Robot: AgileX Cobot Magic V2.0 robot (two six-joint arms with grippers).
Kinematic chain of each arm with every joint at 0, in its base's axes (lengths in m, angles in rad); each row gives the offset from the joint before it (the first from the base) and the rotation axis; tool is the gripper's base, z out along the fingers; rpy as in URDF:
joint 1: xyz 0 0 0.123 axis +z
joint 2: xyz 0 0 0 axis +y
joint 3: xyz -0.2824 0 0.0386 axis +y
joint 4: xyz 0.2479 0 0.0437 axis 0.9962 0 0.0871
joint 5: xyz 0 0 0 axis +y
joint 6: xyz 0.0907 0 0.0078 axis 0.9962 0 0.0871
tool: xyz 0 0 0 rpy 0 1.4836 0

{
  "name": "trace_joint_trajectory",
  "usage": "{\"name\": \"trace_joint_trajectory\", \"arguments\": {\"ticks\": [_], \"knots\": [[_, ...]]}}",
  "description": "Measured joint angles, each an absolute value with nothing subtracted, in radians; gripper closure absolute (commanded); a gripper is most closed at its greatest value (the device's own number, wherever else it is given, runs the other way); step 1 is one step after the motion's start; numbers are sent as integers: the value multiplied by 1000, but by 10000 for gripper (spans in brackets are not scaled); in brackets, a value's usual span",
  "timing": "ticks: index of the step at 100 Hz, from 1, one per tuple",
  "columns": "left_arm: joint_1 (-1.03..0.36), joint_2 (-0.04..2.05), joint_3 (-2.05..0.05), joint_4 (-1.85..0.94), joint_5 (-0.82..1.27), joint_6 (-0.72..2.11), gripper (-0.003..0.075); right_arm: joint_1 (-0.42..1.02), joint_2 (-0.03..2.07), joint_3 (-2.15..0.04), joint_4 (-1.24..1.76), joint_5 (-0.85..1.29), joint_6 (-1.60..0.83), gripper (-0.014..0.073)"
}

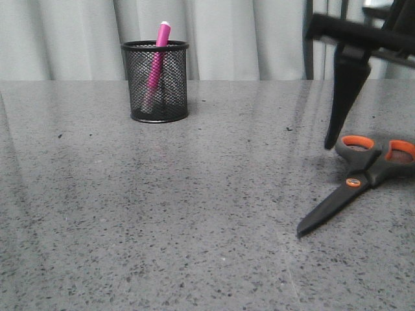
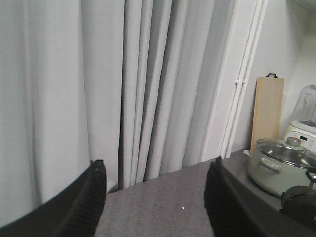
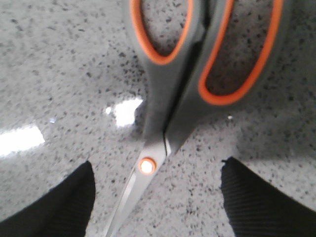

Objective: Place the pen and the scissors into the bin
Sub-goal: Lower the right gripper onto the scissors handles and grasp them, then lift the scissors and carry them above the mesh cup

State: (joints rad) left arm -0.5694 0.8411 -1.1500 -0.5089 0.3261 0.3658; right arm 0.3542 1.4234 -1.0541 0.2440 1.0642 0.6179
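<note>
The magenta pen (image 1: 155,65) stands tilted inside the black mesh bin (image 1: 174,84) at the back left of the table, its whitish cap above the rim. The scissors (image 1: 363,178) lie flat at the right, shut, blades pointing toward the front left. My right gripper (image 3: 157,165) is open and empty, hovering just above the scissors (image 3: 168,98), its jaws on either side of the orange pivot. One of its fingers (image 1: 343,91) hangs beside the near orange loop. My left gripper (image 2: 158,163) is open and empty, raised and facing the curtain.
A grey curtain (image 1: 78,39) hangs behind the speckled grey table (image 1: 162,214). The left wrist view shows a lidded pot (image 2: 279,165), a wooden board (image 2: 269,108) and a white appliance (image 2: 306,123) on a side counter.
</note>
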Motion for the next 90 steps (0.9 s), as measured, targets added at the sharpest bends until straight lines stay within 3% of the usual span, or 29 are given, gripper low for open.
{"name": "trace_joint_trajectory", "arguments": {"ticks": [39, 56, 81, 90], "knots": [[-569, 841, -1149, -545, 380, 366, 311, 358, 1525, -1079, 192, 1057, 712, 127], [-569, 841, -1149, -545, 385, 366, 311, 362, 1549, -1092, 161, 1095, 720, 284], [-569, 841, -1149, -545, 387, 366, 311, 362, 1558, -1093, 125, 1130, 718, 664], [-569, 841, -1149, -545, 387, 366, 311, 362, 1558, -1093, 120, 1128, 703, 670]]}}
